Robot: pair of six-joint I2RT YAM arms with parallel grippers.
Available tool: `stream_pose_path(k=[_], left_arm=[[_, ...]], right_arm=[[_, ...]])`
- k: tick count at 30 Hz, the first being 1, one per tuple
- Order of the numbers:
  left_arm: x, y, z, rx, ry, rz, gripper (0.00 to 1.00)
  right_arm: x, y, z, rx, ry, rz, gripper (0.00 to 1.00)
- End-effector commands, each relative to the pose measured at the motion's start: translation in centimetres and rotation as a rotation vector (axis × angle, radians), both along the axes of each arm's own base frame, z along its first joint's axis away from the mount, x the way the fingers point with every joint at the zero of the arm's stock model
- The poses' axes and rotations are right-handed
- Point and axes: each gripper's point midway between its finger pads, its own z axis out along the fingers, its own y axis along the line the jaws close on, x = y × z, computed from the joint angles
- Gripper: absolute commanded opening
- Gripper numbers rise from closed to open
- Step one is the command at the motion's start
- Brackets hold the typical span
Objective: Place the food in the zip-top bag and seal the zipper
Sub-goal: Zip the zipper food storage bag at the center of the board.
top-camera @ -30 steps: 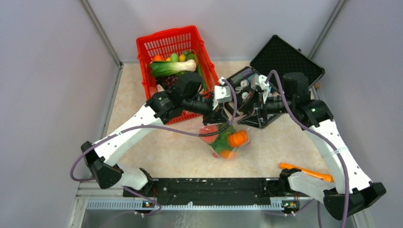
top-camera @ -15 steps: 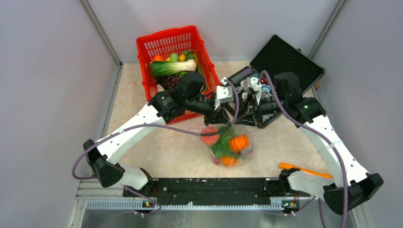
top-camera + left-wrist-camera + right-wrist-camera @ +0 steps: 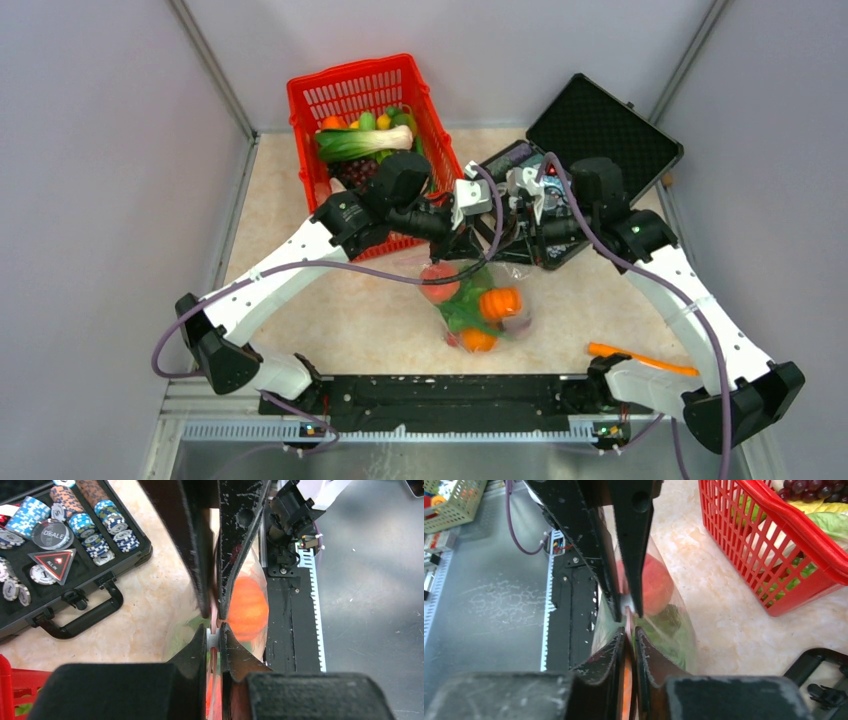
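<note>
Sitting at centre frame in the top view, the zip-top bag [image 3: 478,305] already holds food [image 3: 500,302], left gripper [image 3: 214,632] and right gripper [image 3: 628,635] both pinched onto its zipper [image 3: 628,622], sealing apparently underway, more produce left in red basket [image 3: 305,95] upper left.

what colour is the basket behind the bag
Red all over, with lattice walls. The basket shows best in the top view.

Left arm [image 3: 290,258] and right arm [image 3: 700,310] stretched inward, wrists almost nose to nose. Both sets of jaws were pinched nearly closed.
</note>
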Motion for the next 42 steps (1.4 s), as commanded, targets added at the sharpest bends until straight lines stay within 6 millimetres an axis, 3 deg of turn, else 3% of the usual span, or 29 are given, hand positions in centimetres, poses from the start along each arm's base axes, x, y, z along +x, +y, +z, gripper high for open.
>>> stream_pose_path(k=[1, 2, 9, 16, 23, 42], left_arm=[[0.5, -0.8, 2.8, -0.091, -0.08, -0.002, 0.04], [0.6, -0.8, 2.7, -0.087, -0.08, 0.001, 0.04], [0.9, 0.8, 0.7, -0.027, -0.099, 0.059, 0.04], [1.7, 3.7, -2.7, 0.061, -0.088, 0.149, 0.04], [2.2, 6.7, -3.8, 0.074, -0.036, 0.201, 0.04], [3.8, 12.0, -6.7, 0.234, -0.041, 0.403, 0.06]], right_arm=[[-0.5, 0.5, 1.2, 0.041, -0.055, 0.019, 0.04], [-0.4, 0.5, 1.3, 0.041, -0.063, 0.015, 0.0], [-0.4, -0.5, 0.9, 0.008, -0.082, -0.053, 0.0], [-0.3, -1.2, 0.5, -0.006, -0.094, -0.122, 0.0], [-0.1, -1.5, 0.7, 0.021, -0.11, -0.173, 0.0], [1.7, -2.6, 0.8, -0.008, -0.146, -0.309, 0.0]])
